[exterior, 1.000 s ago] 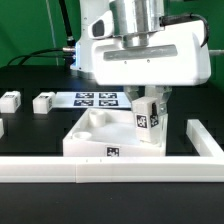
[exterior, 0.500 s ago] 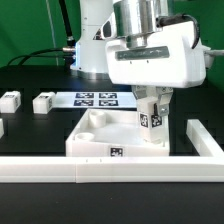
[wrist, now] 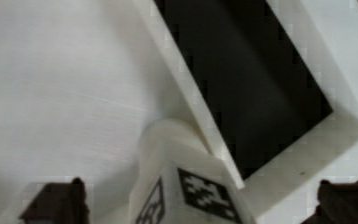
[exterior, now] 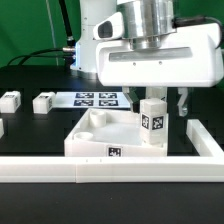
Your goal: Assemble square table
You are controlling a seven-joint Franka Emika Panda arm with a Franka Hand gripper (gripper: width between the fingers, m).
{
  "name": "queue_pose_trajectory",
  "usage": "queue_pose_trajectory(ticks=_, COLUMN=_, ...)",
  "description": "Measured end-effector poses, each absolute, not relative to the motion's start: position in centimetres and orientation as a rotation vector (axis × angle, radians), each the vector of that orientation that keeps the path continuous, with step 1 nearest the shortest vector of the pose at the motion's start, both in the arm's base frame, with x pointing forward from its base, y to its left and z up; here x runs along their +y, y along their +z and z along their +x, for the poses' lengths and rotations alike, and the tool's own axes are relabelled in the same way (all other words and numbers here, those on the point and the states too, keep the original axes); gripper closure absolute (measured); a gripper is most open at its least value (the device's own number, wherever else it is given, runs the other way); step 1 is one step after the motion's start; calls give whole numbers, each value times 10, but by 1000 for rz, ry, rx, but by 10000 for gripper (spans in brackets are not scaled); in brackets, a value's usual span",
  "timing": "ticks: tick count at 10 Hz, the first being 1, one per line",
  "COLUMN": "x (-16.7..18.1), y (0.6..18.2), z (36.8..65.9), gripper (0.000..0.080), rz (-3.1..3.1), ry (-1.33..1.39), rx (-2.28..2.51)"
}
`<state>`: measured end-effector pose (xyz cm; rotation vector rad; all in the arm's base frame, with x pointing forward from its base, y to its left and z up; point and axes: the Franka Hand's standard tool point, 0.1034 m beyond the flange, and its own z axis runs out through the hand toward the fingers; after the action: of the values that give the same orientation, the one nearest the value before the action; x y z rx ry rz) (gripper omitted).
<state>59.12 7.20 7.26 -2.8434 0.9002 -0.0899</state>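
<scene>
The white square tabletop (exterior: 95,135) lies rim up in the middle of the exterior view, a tag on its front edge. A white tagged leg block (exterior: 153,121) stands upright in its corner toward the exterior view's right. My gripper (exterior: 157,107) hangs over that leg, open. Its dark fingers (exterior: 182,101) stand apart on either side, clear of the leg. In the wrist view the leg (wrist: 185,185) rises between the two fingers (wrist: 55,201) of the gripper (wrist: 202,205), above the tabletop's white surface (wrist: 69,90).
Two loose leg blocks (exterior: 10,100) (exterior: 43,101) lie at the exterior view's left, another (exterior: 2,127) at the very edge. The marker board (exterior: 95,99) lies behind the tabletop. A long white border rail (exterior: 110,169) runs along the front and up the right side.
The jaws were shut on the leg and have sprung apart, letting it go. The leg stays upright in its corner. The gripper body sits slightly further right.
</scene>
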Motion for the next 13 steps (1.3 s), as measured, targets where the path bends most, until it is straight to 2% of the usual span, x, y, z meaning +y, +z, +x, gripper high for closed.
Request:
queue_pose_trajectory(ticks=10, x=67, y=75, z=599, gripper=150, rz=-3041, ry=-143, rx=-558)
queue_pose_trajectory(ticks=13, x=61, y=75, z=600, gripper=150, rz=-3030, ry=-147, rx=-641)
